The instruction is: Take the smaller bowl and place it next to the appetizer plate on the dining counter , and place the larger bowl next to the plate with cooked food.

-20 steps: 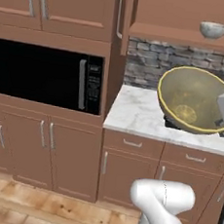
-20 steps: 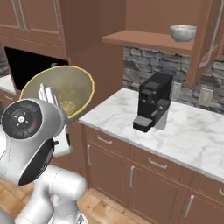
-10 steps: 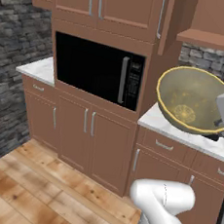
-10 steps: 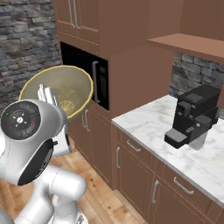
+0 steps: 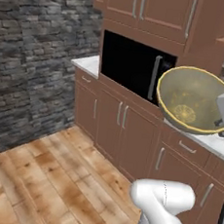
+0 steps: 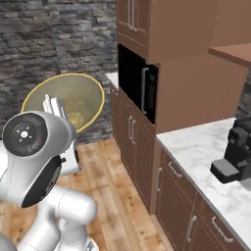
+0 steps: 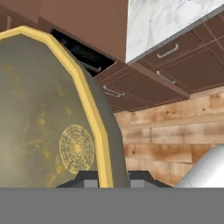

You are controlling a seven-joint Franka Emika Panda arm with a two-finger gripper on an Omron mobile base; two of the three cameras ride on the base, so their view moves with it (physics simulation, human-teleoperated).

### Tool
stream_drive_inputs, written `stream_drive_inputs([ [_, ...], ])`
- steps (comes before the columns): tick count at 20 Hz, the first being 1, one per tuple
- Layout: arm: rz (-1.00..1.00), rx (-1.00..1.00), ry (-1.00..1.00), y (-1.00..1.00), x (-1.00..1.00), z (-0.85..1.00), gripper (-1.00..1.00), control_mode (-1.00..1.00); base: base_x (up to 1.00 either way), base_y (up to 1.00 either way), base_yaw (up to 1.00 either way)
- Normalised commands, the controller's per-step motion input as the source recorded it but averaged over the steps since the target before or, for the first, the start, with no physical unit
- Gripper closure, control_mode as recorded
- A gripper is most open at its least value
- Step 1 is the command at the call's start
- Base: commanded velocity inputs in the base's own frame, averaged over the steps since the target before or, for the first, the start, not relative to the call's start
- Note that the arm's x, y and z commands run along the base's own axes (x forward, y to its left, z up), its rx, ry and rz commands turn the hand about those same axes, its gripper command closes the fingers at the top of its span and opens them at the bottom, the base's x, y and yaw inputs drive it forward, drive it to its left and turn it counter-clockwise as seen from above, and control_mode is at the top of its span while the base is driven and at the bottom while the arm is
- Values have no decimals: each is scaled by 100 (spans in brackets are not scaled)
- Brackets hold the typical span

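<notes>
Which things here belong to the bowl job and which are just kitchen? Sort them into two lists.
Job:
- the larger bowl, held tilted, its rim between the fingers
- the gripper, shut on that rim

Just kitchen:
- microwave
- coffee machine
- marble worktop
- wood cabinets
- stone wall

A rendered home kitchen

Brown wood cabinets (image 5: 145,5) are hanging above and standing below a white marble worktop (image 6: 211,162), and a black built-in microwave (image 5: 133,67) is sitting in the cabinet run. A dark coffee machine (image 6: 238,154) is standing on the worktop. A grey stacked-stone wall (image 5: 37,52) is closing the room on one side, and warm wood planks are covering the floor (image 5: 43,175).
</notes>
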Motion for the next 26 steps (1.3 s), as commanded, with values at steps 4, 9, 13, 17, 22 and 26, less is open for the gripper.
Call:
stream_drive_inputs([
  [4,0,0,0,0,0,0,100,100,-33,-21,49],
  [9,0,0,0,0,0,0,100,100,-18,-16,46],
  [13,0,0,0,0,0,0,100,100,-24,-27,42],
  [17,0,0,0,0,0,0,100,100,-22,-25,42],
  [22,0,0,0,0,0,0,100,100,-47,-16,40],
  [26,0,0,0,0,0,0,100,100,-42,-7,36],
])
